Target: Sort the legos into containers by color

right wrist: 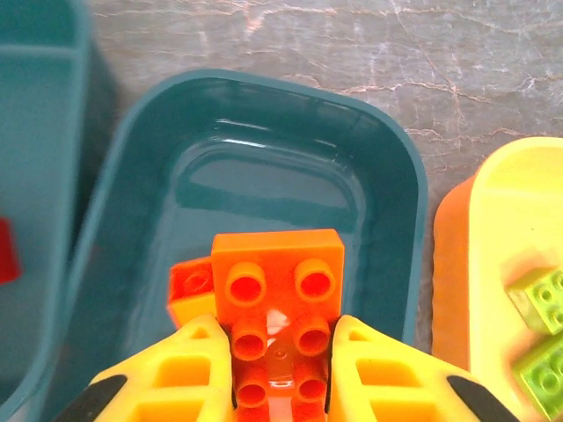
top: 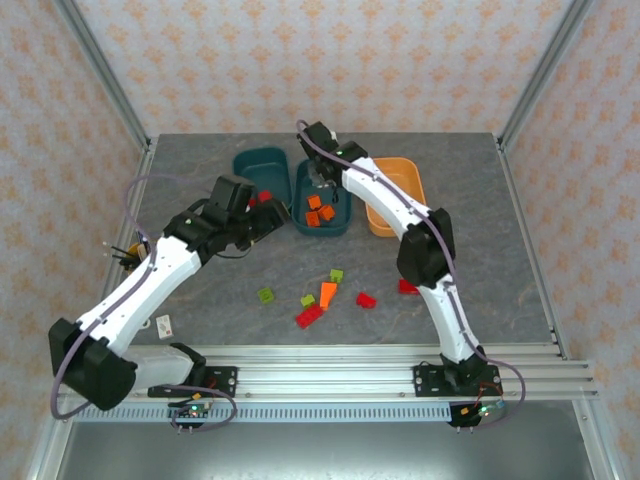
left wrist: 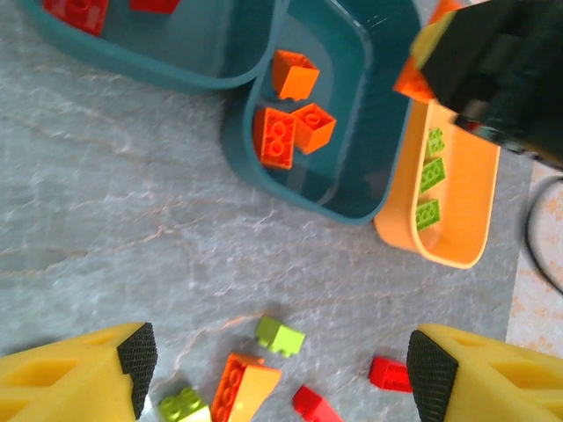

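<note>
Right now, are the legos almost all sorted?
Partly. Red bricks sit in the left teal tub, orange ones in the middle teal tub, green ones in the orange tub. The right gripper holds an orange brick over the middle tub. Several loose bricks wait on the table.

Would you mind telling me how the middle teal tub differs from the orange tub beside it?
The middle teal tub is dark teal; the orange tub is orange. The teal tub holds orange bricks, the orange tub green bricks. The right gripper, shut on an orange brick, hangs over the teal tub, not the orange tub. Both are shallow rounded rectangles of like size.
</note>
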Available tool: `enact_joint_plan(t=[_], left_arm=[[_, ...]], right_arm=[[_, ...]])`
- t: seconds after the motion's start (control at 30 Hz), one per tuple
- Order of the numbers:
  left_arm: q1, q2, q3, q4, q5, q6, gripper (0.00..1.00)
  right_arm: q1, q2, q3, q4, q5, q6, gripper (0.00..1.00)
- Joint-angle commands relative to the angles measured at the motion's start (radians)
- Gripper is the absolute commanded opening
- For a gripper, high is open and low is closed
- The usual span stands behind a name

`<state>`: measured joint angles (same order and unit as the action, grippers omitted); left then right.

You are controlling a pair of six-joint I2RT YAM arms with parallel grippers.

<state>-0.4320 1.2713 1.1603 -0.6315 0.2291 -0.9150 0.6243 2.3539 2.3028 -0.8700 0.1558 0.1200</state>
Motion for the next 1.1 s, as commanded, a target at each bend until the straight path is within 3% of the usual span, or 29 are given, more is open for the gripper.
enact_joint_plan(t=[0.0,0.17,0.4,0.63,0.77,1.07], left_arm=[[0.003,0.058,0.063,0.051,0.002,0.032,0.78],[0.003,0.136,0.124,0.026,0.003,0.076,0.78],[0.003,0.157,0.124,0.005,0.007,0.11,0.78],[-0.007,0.15,0.113,-0.102,0.013,0.221,0.77],[-0.03,0.132,0.099,-0.16,0.009,0.272,0.75],[-0.124,0.097,0.047,-0.201,-0.029,0.283,0.73]], right_arm=[[-0.012,0.115,0.087,-0.049,0.045,0.002,0.24],[-0.043,0.207,0.167,-0.058,0.008,0.022,0.29],[-0.033,0.175,0.262,-0.061,-0.091,0.014,0.58],[-0.015,0.023,0.306,-0.073,-0.146,0.072,0.58],[-0.009,-0.167,0.138,-0.027,-0.115,0.099,0.55],[-0.011,-0.728,-0.591,0.268,-0.133,0.186,0.54]])
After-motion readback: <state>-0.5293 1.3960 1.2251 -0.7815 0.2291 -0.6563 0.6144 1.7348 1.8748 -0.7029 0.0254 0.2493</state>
